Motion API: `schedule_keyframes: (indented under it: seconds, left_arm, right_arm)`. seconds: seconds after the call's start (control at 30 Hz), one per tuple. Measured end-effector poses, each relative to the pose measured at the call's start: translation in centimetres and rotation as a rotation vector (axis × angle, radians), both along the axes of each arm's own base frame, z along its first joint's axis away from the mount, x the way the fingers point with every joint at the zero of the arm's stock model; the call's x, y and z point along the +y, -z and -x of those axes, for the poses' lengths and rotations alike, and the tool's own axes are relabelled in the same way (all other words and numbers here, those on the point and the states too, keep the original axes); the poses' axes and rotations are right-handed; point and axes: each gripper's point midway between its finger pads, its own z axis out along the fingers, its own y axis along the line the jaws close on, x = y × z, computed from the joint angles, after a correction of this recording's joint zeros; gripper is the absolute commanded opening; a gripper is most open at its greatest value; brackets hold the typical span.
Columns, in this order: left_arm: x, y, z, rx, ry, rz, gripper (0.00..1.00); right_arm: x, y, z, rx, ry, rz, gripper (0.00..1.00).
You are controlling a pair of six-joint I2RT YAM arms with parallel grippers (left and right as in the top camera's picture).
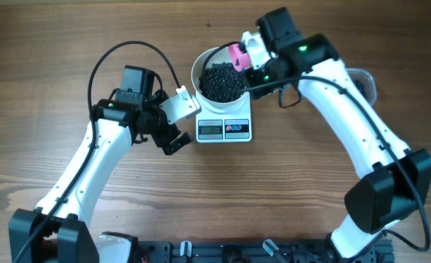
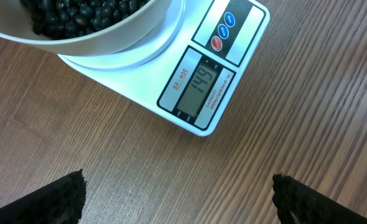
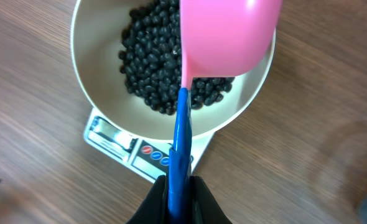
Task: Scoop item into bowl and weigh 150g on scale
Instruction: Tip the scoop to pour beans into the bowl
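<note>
Upper centre: right gripper (image 3: 178, 193), clamped on the scoop (image 3: 227, 37), tips it over beans (image 1: 223, 82) in the bowl (image 1: 196, 73) on the scale (image 1: 224, 129). The display (image 2: 202, 84) nears target, so a slow trickle is best. Left gripper (image 1: 177, 124) gapes empty.

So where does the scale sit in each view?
Overhead: the scale sits near the centre, its front sticking out below the bowl.
Left wrist: the scale fills the upper middle, display and buttons visible.
Right wrist: the scale peeks out lower left, crossed by the scoop handle.
Shared landmark: the white bowl of black beans standing on it.
</note>
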Motion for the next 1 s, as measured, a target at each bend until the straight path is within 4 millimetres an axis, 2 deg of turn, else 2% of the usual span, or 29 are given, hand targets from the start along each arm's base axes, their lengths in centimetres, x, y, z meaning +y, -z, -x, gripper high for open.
schedule_keyframes:
  seconds: [0.2, 0.4, 1.0]
  left_arm:
    - [0.0, 0.0, 0.0, 0.000, 0.000, 0.000, 1.00]
    - [0.0, 0.0, 0.0, 0.000, 0.000, 0.000, 1.00]
    - [0.0, 0.0, 0.0, 0.000, 0.000, 0.000, 1.00]
  right_arm:
    - [-0.8, -0.6, -0.4, 0.043, 0.024, -0.117, 0.04]
    - [-0.9, -1.2, -0.5, 0.070, 0.025, -0.209, 0.04]
    - [-0.9, -1.7, -0.5, 0.089, 0.032, -0.266, 0.04]
